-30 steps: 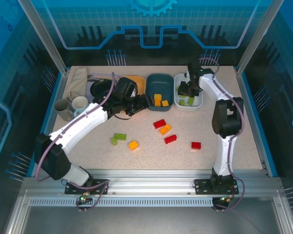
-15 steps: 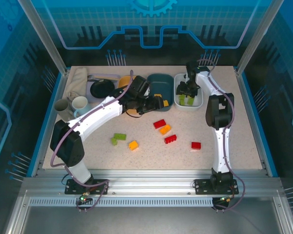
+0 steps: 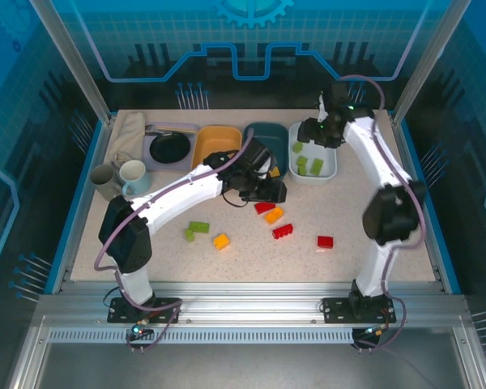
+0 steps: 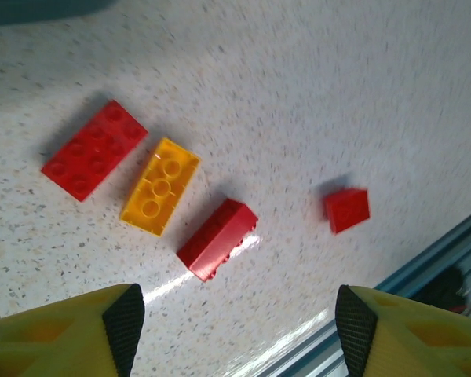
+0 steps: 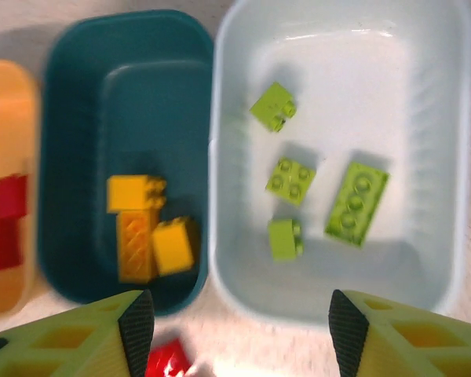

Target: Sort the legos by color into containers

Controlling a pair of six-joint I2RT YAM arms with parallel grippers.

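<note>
Top external: on the table (image 3: 251, 263) the three tubs stand in a row toward 12 o'clock, with the orange tub (image 3: 213, 144) at the 9 o'clock end, the teal tub (image 3: 271, 136) in the middle and the white tub (image 3: 326, 152) at the 3 o'clock end. The left gripper (image 3: 271, 193) hangs just at 6 o'clock of the teal tub, above a loose cluster made up of a flat red brick (image 3: 265, 207), a yellow brick (image 3: 274, 215) and a tilted red brick (image 3: 283, 231). A small red brick (image 3: 325, 241) lies apart at 4 o'clock of that cluster. A green pair (image 3: 196, 229) and a lone yellow brick (image 3: 221, 241) lie at 8 o'clock of it. The right gripper (image 3: 312, 134) is over the 12 o'clock end of the white tub. Left wrist: I read the left gripper (image 4: 237, 318) as spread wide with nothing between its pads (image 4: 125, 314). The flat red brick (image 4: 94, 149), yellow brick (image 4: 160, 186) and tilted red brick (image 4: 217, 239) run in a line from 10 o'clock toward centre. The small red brick (image 4: 347, 210) is at 3 o'clock. Right wrist: the right gripper (image 5: 239, 334) is likewise spread and empty. Below it the white tub (image 5: 337, 94) holds four green bricks (image 5: 290, 181), and the teal tub (image 5: 141, 102) holds three yellow bricks (image 5: 136, 192) at its 6 o'clock end. The orange tub (image 5: 8, 118) shows red bricks (image 5: 9, 195) at the 9 o'clock edge.
</note>
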